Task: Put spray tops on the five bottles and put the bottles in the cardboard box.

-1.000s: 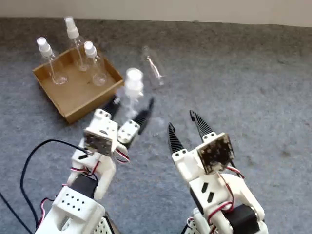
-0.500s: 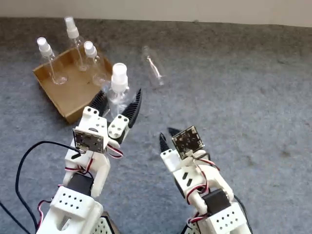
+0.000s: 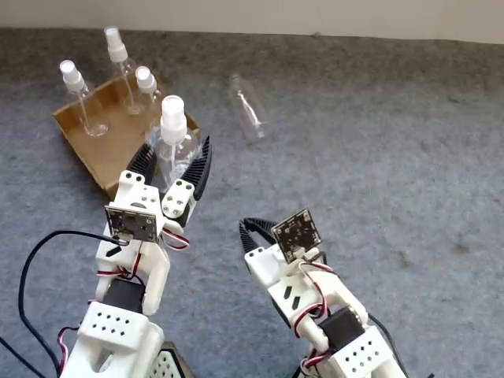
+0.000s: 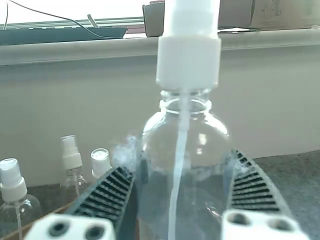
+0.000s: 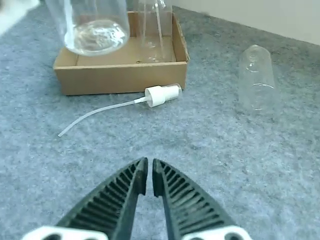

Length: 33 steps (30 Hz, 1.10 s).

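Left fingers [image 4: 107, 192]: pinching capped bottle [image 4: 185, 140] upright at the cardboard box [image 3: 118, 161] edge.
Right fingers [image 5: 125, 195]: pressed almost together, low over carpet [image 5: 240, 165].
Ahead of right fingers: loose spray top [image 5: 162, 94] beside box; uncapped bottle [image 5: 256, 77] lying apart.
Beyond left fingers: three capped bottles [image 3: 120, 63] in box.

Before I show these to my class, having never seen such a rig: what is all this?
Two small robot arms sit side by side at a grey carpeted table. One picture looks down from above; the other two come from a camera on each arm's wrist. The left gripper holds a bottle with a spray top upright near the box, where three topped bottles stand. The right gripper is shut and empty. On the carpet lie one bare bottle and a loose spray top.
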### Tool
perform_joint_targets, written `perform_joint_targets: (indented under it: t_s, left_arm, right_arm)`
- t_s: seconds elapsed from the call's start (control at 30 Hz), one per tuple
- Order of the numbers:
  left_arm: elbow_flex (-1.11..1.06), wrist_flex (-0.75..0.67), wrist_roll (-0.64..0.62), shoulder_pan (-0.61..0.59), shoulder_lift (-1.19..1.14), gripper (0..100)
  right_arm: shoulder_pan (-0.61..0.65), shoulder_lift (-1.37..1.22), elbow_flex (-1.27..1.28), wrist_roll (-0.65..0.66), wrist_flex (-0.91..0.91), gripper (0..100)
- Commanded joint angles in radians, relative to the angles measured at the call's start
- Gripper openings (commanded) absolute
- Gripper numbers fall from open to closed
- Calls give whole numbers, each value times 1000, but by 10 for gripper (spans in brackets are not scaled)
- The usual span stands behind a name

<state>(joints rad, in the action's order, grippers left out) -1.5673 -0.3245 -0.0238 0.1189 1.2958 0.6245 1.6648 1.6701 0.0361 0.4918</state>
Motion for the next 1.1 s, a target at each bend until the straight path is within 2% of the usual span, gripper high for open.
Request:
perform_joint_targets:
  t_s: [0.0, 0.2, 0.4, 0.47, 0.6, 0.7, 1.07]
  left_arm:
    - [25, -25, -9, -7, 18, 81]
    - [25, -23, -11, 1, 16, 81]
    - [-10, -29, -11, 5, 16, 81]
    - [-13, -29, -11, 39, 16, 81]
    - [-16, -29, -11, 134, 16, 81]
    - [-15, -29, -11, 162, 16, 81]
    - [-15, -29, -12, 183, 16, 81]
  right_arm:
    - [50, 10, 15, -17, -30, 9]
    - [125, 10, 16, -15, -30, 9]
    - [125, 10, 16, -23, -30, 9]
    - [125, 10, 15, -35, -31, 9]
    - [120, 10, 13, -184, -31, 9]
    - [120, 10, 15, -256, -31, 9]
    - [128, 10, 8, -224, -31, 9]
